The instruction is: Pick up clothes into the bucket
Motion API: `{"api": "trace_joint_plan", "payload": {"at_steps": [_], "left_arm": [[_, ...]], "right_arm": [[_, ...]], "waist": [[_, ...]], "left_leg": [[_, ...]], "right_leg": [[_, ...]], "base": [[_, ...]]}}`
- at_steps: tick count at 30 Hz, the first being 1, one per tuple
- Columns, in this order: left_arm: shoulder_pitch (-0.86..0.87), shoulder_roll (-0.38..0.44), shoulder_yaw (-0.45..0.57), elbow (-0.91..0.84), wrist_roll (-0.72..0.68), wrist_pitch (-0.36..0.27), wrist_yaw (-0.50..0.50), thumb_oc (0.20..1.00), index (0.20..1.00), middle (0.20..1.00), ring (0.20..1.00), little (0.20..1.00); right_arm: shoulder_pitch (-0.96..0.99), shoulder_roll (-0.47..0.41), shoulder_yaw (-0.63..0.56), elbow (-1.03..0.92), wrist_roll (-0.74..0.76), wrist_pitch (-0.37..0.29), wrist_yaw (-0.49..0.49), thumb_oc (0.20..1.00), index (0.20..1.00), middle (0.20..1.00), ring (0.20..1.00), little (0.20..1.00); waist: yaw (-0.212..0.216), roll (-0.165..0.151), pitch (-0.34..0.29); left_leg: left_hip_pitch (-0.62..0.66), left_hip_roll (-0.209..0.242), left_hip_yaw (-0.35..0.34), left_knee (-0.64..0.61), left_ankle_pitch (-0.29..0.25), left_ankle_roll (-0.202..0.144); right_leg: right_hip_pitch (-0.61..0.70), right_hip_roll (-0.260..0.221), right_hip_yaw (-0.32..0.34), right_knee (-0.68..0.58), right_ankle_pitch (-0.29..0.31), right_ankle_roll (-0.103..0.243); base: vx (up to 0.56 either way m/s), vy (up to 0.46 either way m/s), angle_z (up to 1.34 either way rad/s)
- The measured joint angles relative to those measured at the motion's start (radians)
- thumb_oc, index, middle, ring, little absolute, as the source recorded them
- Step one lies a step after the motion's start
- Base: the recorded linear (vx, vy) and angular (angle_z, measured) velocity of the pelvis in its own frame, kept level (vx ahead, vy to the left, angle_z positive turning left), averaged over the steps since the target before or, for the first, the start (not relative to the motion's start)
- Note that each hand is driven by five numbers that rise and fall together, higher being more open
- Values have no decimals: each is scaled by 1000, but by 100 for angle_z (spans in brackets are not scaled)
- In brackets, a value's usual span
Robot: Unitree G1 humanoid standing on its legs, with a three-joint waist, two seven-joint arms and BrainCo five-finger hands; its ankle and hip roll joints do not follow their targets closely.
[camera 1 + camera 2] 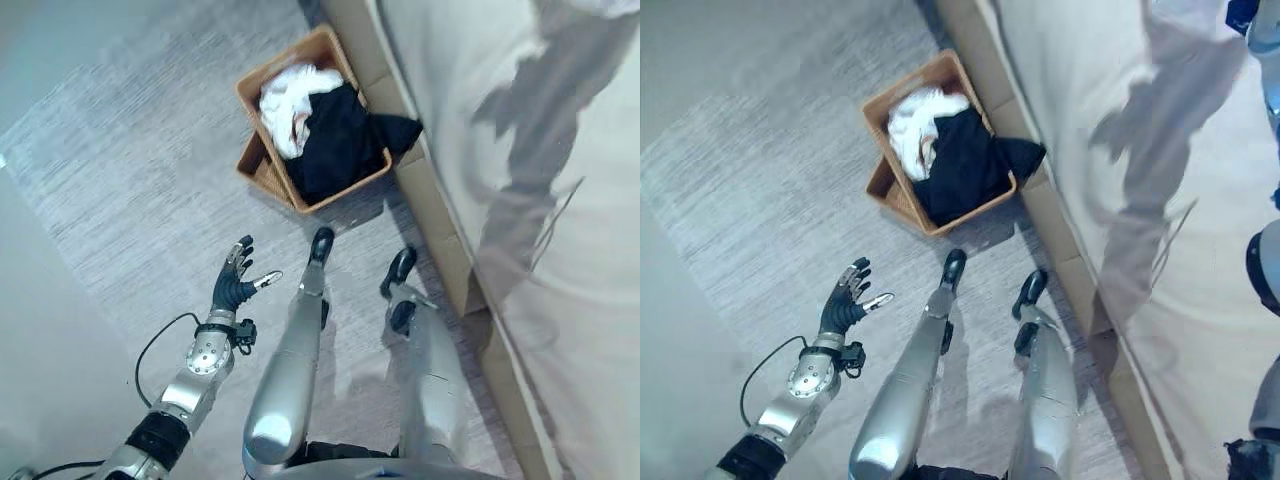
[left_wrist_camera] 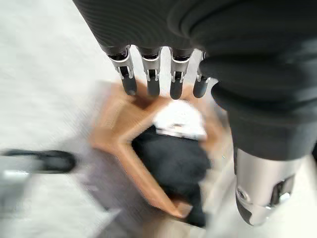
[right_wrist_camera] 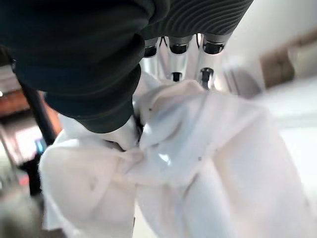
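Right hand (image 3: 124,94) clutches white cloth (image 3: 198,163) (soft, light, likely slips unless bunched); left hand (image 1: 236,283) spread, empty; basket (image 1: 255,100) already holds clothes.

Silver-grey arms; hand (image 1: 236,282) dark-ribbed, fingers seemingly dark-tipped.

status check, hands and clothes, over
Left hand open, empty, short of basket. Right hand shut on white cloth. Basket holds white garment and black garment. Nothing in the way.
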Motion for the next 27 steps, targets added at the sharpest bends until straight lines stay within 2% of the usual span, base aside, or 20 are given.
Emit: {"api": "trace_joint_plan", "payload": {"at_steps": [2,5,6,8,10,12,13,15,16,19,20,21,22,23,24,27], "left_arm": [[-37,42,-8,-12,33,3,-19,1000,1000,1000,1000,1000],[-97,92,-13,-44,61,7,-57,1000,1000,1000,1000,1000],[-98,107,2,-76,58,4,-77,1000,1000,1000,1000,1000],[-106,108,8,-133,32,4,-106,1000,1000,1000,1000,1000],[-128,108,13,-197,3,7,-143,1000,1000,1000,1000,1000],[-135,108,19,-230,-16,8,-163,1000,1000,1000,1000,1000],[-143,106,19,-238,-23,10,-172,1000,1000,1000,1000,1000],[-180,104,18,-259,-38,25,-190,1000,1000,1000,1000,1000],[-189,103,18,-267,-39,30,-200,1000,1000,1000,1000,1000],[-229,114,16,-297,-38,47,-223,1000,1000,1000,1000,1000],[-269,115,1,-303,-38,53,-229,1000,1000,1000,1000,1000],[-283,118,-6,-306,-38,52,-231,1000,1000,1000,1000,1000],[-296,113,-5,-306,-38,49,-234,1000,1000,1000,1000,1000],[-310,110,-7,-306,-37,52,-236,1000,1000,1000,1000,1000],[-356,114,-47,-302,-37,76,-249,1000,1000,1000,1000,1000],[-424,113,-114,-302,-36,88,-285,1000,1000,1000,1000,1000]], "right_arm": [[12,-29,-23,-80,18,-19,-3,200,200,200,200,200],[31,-29,-55,-119,33,-35,-2,200,200,200,200,200],[72,-27,-76,-151,48,-42,-1,200,200,200,200,200],[122,-35,-91,-207,63,-53,10,200,200,200,200,200],[189,-43,-143,-307,94,-62,35,200,200,200,200,200],[245,-62,-158,-390,104,-70,59,200,200,200,200,200],[285,-64,-175,-423,112,-83,70,200,200,200,200,200],[400,-78,-230,-508,142,-88,114,200,200,200,200,200],[473,-87,-253,-538,155,-91,143,200,200,200,200,200],[610,-108,-312,-602,184,-92,192,200,200,200,200,200],[724,-111,-381,-654,204,-91,221,200,200,200,200,200],[770,-101,-413,-675,210,-91,227,200,200,200,200,200],[791,-102,-412,-683,217,-91,235,200,200,200,200,200],[799,-105,-413,-685,223,-84,250,200,200,200,200,200],[869,-94,-460,-719,244,-76,272,200,200,200,200,200],[948,-83,-461,-810,253,-61,334,200,200,200,200,200]], "waist": [[-8,-4,-3],[-26,-11,-12],[-34,-19,-55],[-46,-27,-118],[-65,-32,-146],[-66,-31,-173],[-86,-36,-204],[-85,-38,-220],[-108,-37,-261],[-136,-36,-289],[-158,-37,-317],[-152,-36,-326],[-157,-34,-330],[-183,-27,-336],[-181,-25,-341],[-192,-16,-362]], "left_leg": [[74,4,3,-7,-1,4],[199,10,8,-41,-10,12],[238,13,11,-52,-18,13],[281,17,20,-73,-24,12],[353,19,33,-102,-27,17],[385,21,38,-112,-25,23],[394,22,45,-115,-35,24],[465,28,64,-126,-40,29],[483,31,74,-135,-56,35],[538,35,87,-159,-60,37],[559,39,98,-171,-66,36],[568,40,98,-178,-66,36],[576,40,103,-181,-66,36],[585,42,111,-181,-72,33],[608,50,117,-196,-73,40],[667,60,139,-230,-75,39]], "right_leg": [[86,7,-4,-30,7,4],[219,15,-8,-82,13,9],[262,16,-10,-108,18,14],[308,21,-11,-144,20,17],[381,24,-10,-178,27,21],[419,29,-12,-205,39,23],[425,31,-6,-218,40,23],[507,44,6,-260,59,24],[531,49,12,-287,61,27],[589,56,16,-326,66,34],[605,60,29,-344,67,35],[613,64,27,-349,70,36],[616,64,35,-351,71,37],[621,66,42,-367,72,39],[655,82,42,-400,94,39],[713,93,58,-451,103,38]], "base": [[36,35,-4],[144,26,-6],[131,22,-6],[122,25,-7],[105,53,-6],[107,50,-11],[101,35,-23],[89,37,-28],[103,43,-17],[83,40,-17],[14,13,-15],[83,23,-25],[101,28,-18],[110,30,-21],[38,14,-19],[4,18,-21]]}}
